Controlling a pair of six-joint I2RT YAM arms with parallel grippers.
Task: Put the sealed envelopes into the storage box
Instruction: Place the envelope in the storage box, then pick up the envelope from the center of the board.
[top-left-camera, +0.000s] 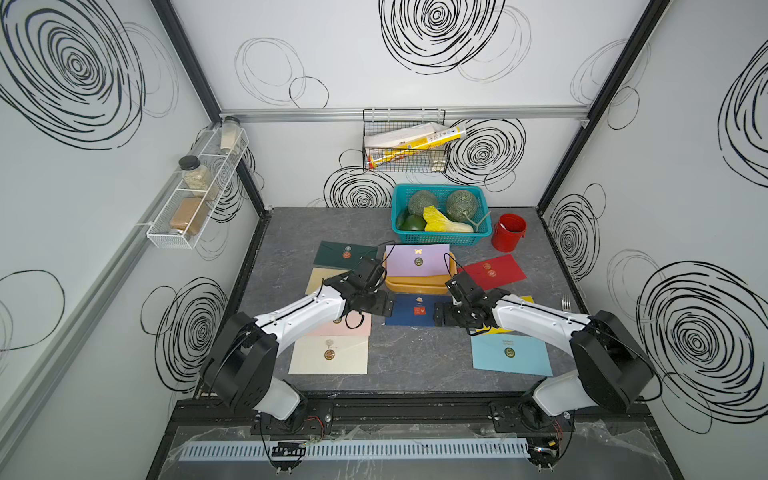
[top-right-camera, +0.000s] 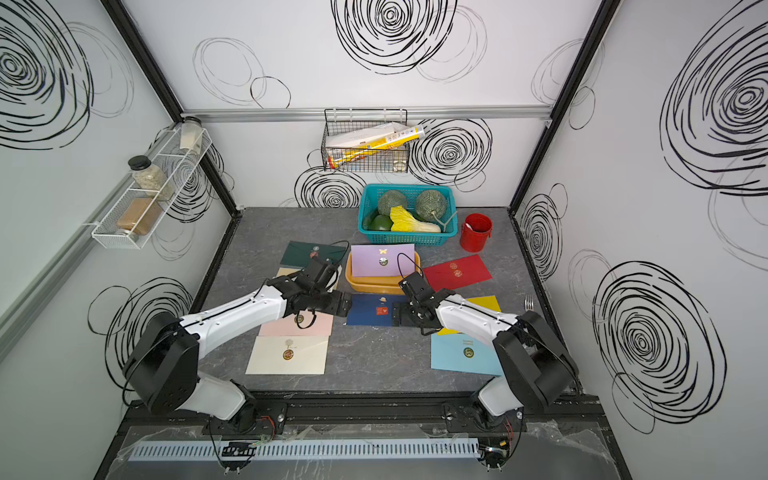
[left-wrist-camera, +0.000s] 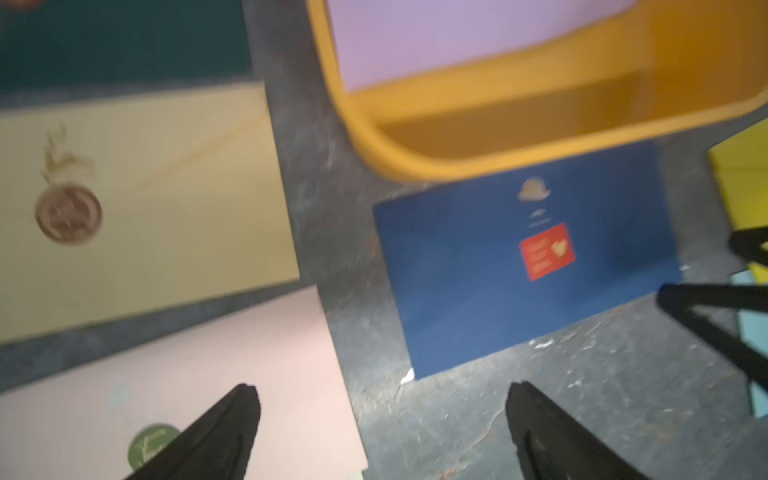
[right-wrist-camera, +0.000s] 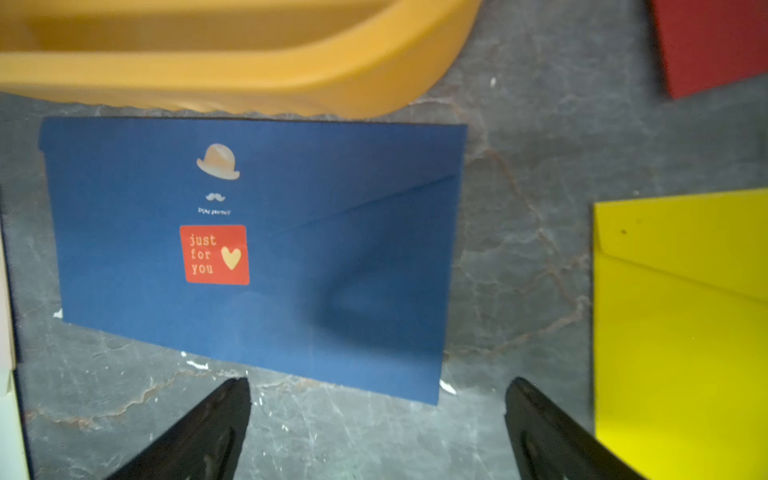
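Both white-and-black arms reach inward from the lower corners in both top views, elbows bent, wrists low over the grey stone-patterned table (top-left-camera: 415, 365). The left gripper (top-left-camera: 384, 306) and the right gripper (top-left-camera: 439, 314) face each other at frame centre, jaws spread wide and empty. The flat navy paper envelope (top-left-camera: 415, 311) lies between them, its short edges near their tips. Just above it sits the shallow mustard-yellow plastic storage box (top-left-camera: 415, 286), with a lilac paper envelope (top-left-camera: 417, 259) propped across its far rim. Open grey surface shows below the navy envelope
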